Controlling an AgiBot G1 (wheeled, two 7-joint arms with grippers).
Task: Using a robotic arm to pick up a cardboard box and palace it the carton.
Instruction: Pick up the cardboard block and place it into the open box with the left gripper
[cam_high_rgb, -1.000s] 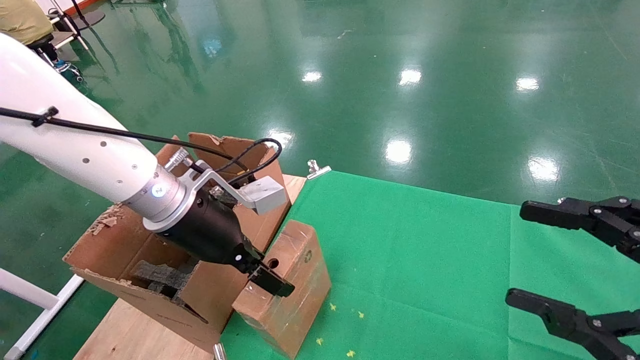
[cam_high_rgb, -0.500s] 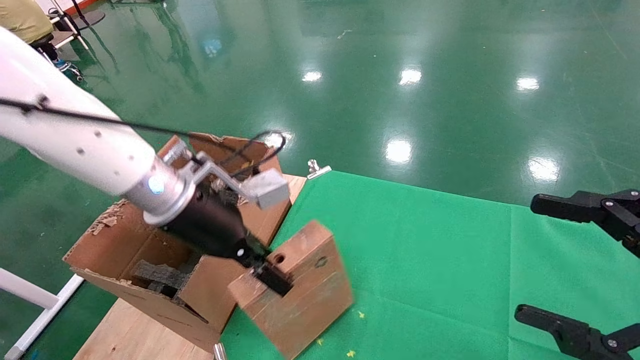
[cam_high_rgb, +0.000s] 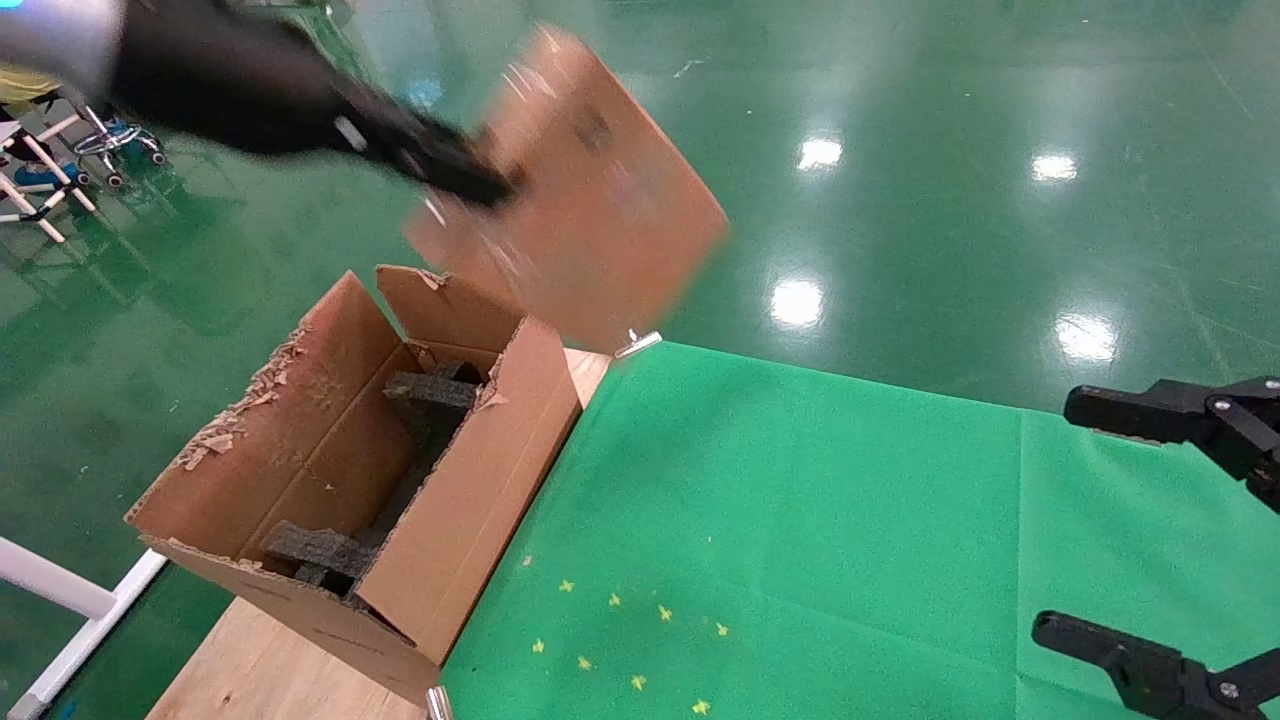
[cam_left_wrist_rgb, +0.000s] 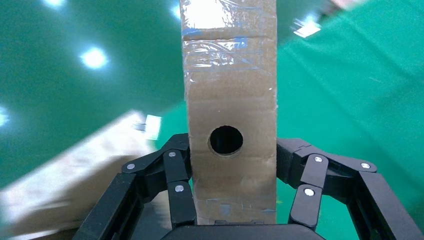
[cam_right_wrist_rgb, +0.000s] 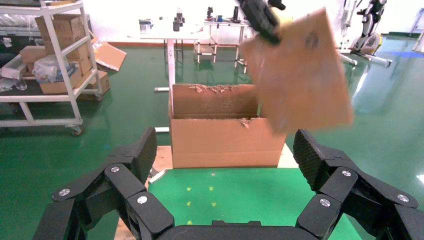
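The left gripper (cam_left_wrist_rgb: 227, 200) is clamping the cardboard box (cam_high_rgb: 580, 190), carrying it in the air beside the carton (cam_high_rgb: 340, 470). Next, it probably needs lowering between the flaps. The right gripper (cam_right_wrist_rgb: 225, 165) is idling open, well apart from the carton.

a green cloth (cam_high_rgb: 800, 500) covers the wooden table (cam_high_rgb: 260, 670) — small yellow stars (cam_high_rgb: 640, 640) dot it — metal clips (cam_high_rgb: 636, 342) at its edge.

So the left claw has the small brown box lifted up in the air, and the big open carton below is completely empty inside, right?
Not quite. The left gripper does hold the cardboard box up in the air, but the carton below is not empty: the head view shows black foam blocks inside it.
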